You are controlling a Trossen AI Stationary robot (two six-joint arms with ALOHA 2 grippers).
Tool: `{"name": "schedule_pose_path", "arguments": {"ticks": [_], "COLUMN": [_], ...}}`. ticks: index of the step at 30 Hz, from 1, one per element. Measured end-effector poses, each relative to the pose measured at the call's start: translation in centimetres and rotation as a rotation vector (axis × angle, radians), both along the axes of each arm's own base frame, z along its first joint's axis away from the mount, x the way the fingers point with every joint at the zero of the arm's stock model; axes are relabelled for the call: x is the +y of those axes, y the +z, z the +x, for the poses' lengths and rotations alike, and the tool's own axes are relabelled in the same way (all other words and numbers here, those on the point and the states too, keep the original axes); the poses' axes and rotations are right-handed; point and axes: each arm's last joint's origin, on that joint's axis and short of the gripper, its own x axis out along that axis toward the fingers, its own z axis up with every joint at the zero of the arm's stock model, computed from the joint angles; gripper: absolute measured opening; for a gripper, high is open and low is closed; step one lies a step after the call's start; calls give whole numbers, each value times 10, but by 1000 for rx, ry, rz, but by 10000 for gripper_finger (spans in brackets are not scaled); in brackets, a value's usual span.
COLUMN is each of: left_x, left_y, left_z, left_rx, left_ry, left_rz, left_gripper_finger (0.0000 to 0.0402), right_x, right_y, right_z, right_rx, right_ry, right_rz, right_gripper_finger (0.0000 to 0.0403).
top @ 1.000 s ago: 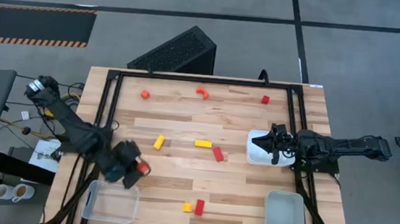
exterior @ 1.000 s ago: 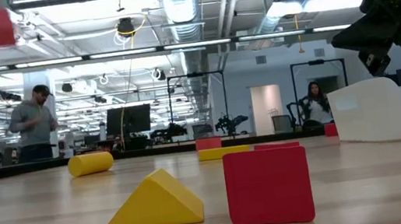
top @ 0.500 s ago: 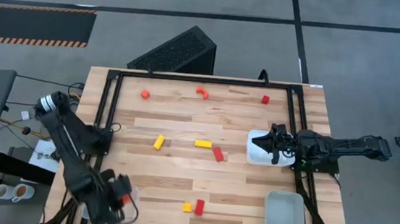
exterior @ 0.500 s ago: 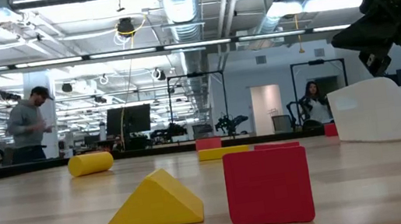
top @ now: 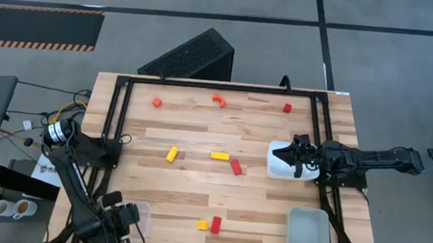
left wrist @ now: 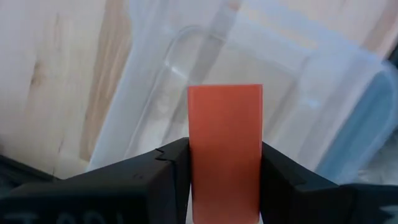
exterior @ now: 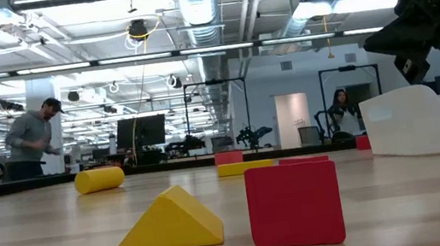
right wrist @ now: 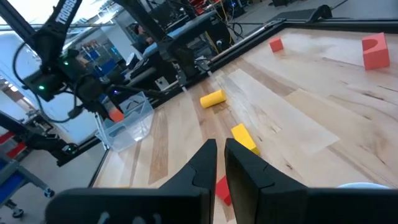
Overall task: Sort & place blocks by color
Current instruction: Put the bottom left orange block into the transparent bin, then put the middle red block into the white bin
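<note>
My left gripper (left wrist: 224,155) is at the table's near left corner (top: 123,222), above the clear tray (left wrist: 205,81), and is shut on an orange-red block (left wrist: 224,130). The right wrist view shows that block (right wrist: 115,115) far off over the tray. My right gripper (right wrist: 221,158) is shut and hovers over the white tray (top: 283,163) at the right side. Loose blocks lie flat on the table: an orange cube (top: 157,101), an orange arch (top: 219,100), a red cube (top: 287,108), a yellow cylinder (top: 172,155), a yellow bar (top: 220,156), a red bar (top: 236,167), a yellow wedge (exterior: 169,223) and a red block (exterior: 294,203). My left gripper pinches the orange-red block between its two fingers, one pad on each long side (left wrist: 194,162). The block's free end (left wrist: 224,93) sticks out past the fingertips. The fingers point down from above. The block is lifted clear over the clear tray.
A third tray (top: 308,238) sits at the near right corner. A black frame (top: 220,85) rims the table's far, left and right sides. A black box (top: 191,55) stands beyond the far edge. People show in the room behind. Bare wood lies between the scattered blocks.
My left gripper has carried the orange-red block toward the table's near edge, from beside the clear tray's far side to above the tray, and the block has left the low view. My right gripper has kept still.
</note>
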Motion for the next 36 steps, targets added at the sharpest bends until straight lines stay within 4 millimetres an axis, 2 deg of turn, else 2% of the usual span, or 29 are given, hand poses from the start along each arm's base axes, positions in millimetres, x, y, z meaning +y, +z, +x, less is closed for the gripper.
{"name": "schedule_pose_path", "arguments": {"ticks": [9,14,21,27,31,36], "left_x": [23,34,36,35,31,34], "left_y": [-22,-31,-34,-34,-25,9], "left_z": [-15,-21,-22,-22,-20,-18], "left_rx": [-71,-55,-38,-31,0,-112], "left_ry": [59,78,105,151,149,145], "left_rz": [-135,-134,-136,-156,-193,-179], "left_gripper_finger": [102,104,148,168,184,193], "right_x": [0,0,0,0,0,0], "right_y": [0,0,0,0,0,0], "right_z": [0,0,0,0,0,0], "right_rx": [0,0,0,0,0,0], "right_ry": [0,0,0,0,0,0], "right_rz": [2,2,1,0,0,0], "right_gripper_finger": [57,57,57,57,57,57]}}
